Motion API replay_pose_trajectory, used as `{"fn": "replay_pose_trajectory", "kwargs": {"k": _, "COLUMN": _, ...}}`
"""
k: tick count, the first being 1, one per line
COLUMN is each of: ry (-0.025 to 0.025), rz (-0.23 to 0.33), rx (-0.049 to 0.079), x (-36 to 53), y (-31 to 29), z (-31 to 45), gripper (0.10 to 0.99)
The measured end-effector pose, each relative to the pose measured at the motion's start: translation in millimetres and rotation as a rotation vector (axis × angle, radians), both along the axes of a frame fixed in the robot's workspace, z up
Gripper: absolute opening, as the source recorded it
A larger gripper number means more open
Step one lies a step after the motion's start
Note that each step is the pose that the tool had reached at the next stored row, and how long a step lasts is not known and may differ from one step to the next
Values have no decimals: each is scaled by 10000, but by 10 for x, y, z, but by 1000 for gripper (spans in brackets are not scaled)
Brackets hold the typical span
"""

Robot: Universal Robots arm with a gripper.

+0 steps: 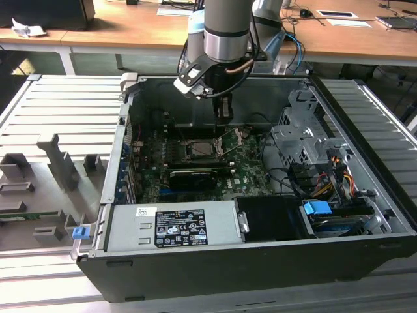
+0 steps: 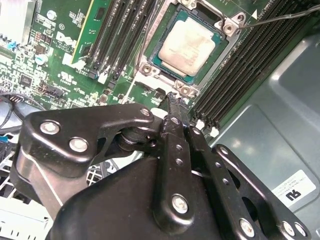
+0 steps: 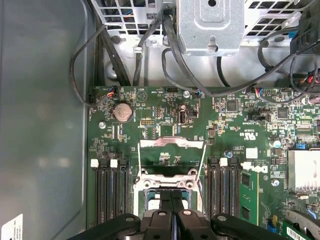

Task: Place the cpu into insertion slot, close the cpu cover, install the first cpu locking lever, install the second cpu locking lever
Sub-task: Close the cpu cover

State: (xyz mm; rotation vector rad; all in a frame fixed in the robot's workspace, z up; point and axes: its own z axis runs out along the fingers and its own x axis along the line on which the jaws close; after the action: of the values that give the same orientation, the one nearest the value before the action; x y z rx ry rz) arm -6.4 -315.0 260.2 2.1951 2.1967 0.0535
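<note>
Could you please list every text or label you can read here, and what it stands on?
White label on the grey box: print too small to read.
White sticker on the case wall: cut off, unreadable.
Markings on the green circuit board: too small to read.
The cpu: no legible print.
Nothing can be quoted reliably.

The arm [image 1: 227, 26] is hanging vertically, its wrist facing straight down. The gripper [image 1: 225, 112] is pointing downward too, and in both wrist views its two black fingers [image 2: 176, 150] are pressing flat together, with nothing gripped between them.
</note>
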Motion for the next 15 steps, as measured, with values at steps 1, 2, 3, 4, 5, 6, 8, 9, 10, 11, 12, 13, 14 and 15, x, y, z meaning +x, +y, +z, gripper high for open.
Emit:
{"fn": "replay_pose_trajectory", "kwargs": {"k": 1, "ry": 0, "rz": 0, "rx": 0, "x": 3, "y": 0, "z": 0, "gripper": 106}}
{"fn": "replay_pose_trajectory", "kwargs": {"k": 2, "ry": 0, "rz": 0, "rx": 0, "x": 5, "y": 0, "z": 0, "gripper": 106}}
{"fn": "replay_pose_trajectory", "kwargs": {"k": 3, "ry": 0, "rz": 0, "rx": 0, "x": 9, "y": 0, "z": 0, "gripper": 106}}
{"fn": "replay_pose_trajectory", "kwargs": {"k": 4, "ry": 0, "rz": 0, "rx": 0, "x": 13, "y": 0, "z": 0, "gripper": 106}}
{"fn": "replay_pose_trajectory", "kwargs": {"k": 5, "ry": 0, "rz": -1, "rx": 0, "x": 15, "y": 0, "z": 0, "gripper": 106}}
{"fn": "replay_pose_trajectory", "kwargs": {"k": 6, "ry": 0, "rz": 0, "rx": 0, "x": 17, "y": 0, "z": 0, "gripper": 106}}
{"fn": "replay_pose_trajectory", "kwargs": {"k": 8, "ry": 0, "rz": -1, "rx": 0, "x": 21, "y": 1, "z": 0, "gripper": 106}}
{"fn": "replay_pose_trajectory", "kwargs": {"k": 9, "ry": 1, "rz": -2, "rx": -1, "x": 21, "y": 1, "z": 0, "gripper": 106}}
{"fn": "replay_pose_trajectory", "kwargs": {"k": 10, "ry": 0, "rz": 0, "rx": 0, "x": 24, "y": 2, "z": 0, "gripper": 106}}
{"fn": "replay_pose_trajectory", "kwargs": {"k": 11, "ry": 0, "rz": 3, "rx": 1, "x": 28, "y": 2, "z": 0, "gripper": 106}}
{"fn": "replay_pose_trajectory", "kwargs": {"k": 12, "ry": 0, "rz": 1, "rx": 0, "x": 30, "y": 2, "z": 0, "gripper": 106}}
{"fn": "replay_pose_trajectory", "kwargs": {"k": 13, "ry": 0, "rz": 0, "rx": 0, "x": 32, "y": 2, "z": 0, "gripper": 106}}
{"fn": "replay_pose_trajectory", "kwargs": {"k": 14, "ry": 0, "rz": -1, "rx": 0, "x": 35, "y": 2, "z": 0, "gripper": 106}}
{"fn": "replay_pose_trajectory", "kwargs": {"k": 15, "ry": 0, "rz": 2, "rx": 0, "x": 40, "y": 2, "z": 0, "gripper": 106}}
